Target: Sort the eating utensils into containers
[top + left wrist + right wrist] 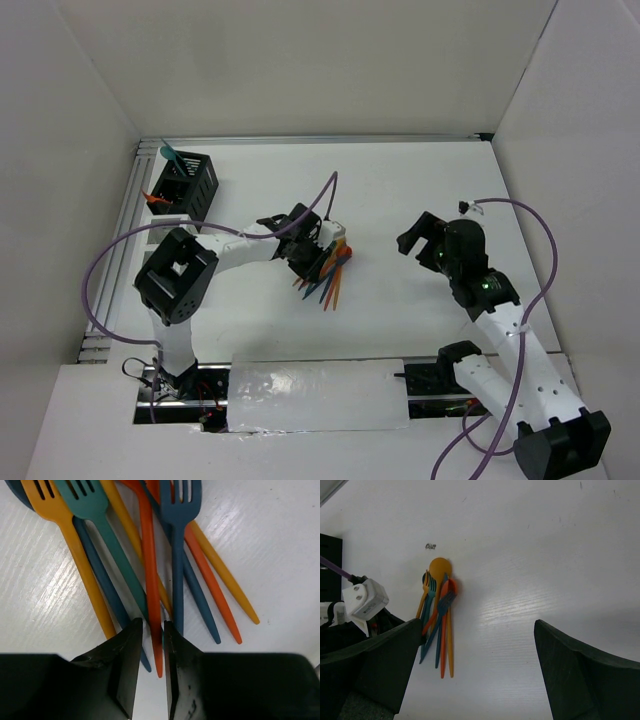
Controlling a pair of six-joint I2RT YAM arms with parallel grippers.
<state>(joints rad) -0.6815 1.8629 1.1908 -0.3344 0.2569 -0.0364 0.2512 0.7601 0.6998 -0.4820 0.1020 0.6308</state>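
A fanned pile of eating utensils (pixel 328 275) lies mid-table: orange, teal, dark blue and yellow forks and spoons (pixel 439 615). My left gripper (pixel 318 258) is down on the pile's handle ends. In the left wrist view its jaws (pixel 152 624) are narrowed to either side of one orange handle (pixel 151 580), with a sliver of gap showing. The right gripper (pixel 420 238) hovers to the right of the pile, wide open (pixel 477 625) and with nothing in it. A black container (pixel 187 183) at the back left holds a teal utensil (pixel 170 155) and an orange one (pixel 155 200). I cannot make out a white container.
White walls box in the table on three sides. An aluminium rail (pixel 120 220) runs along the left edge. A white foam block (pixel 318 395) lies at the near edge between the arm bases. Purple cables (pixel 95 280) loop beside both arms.
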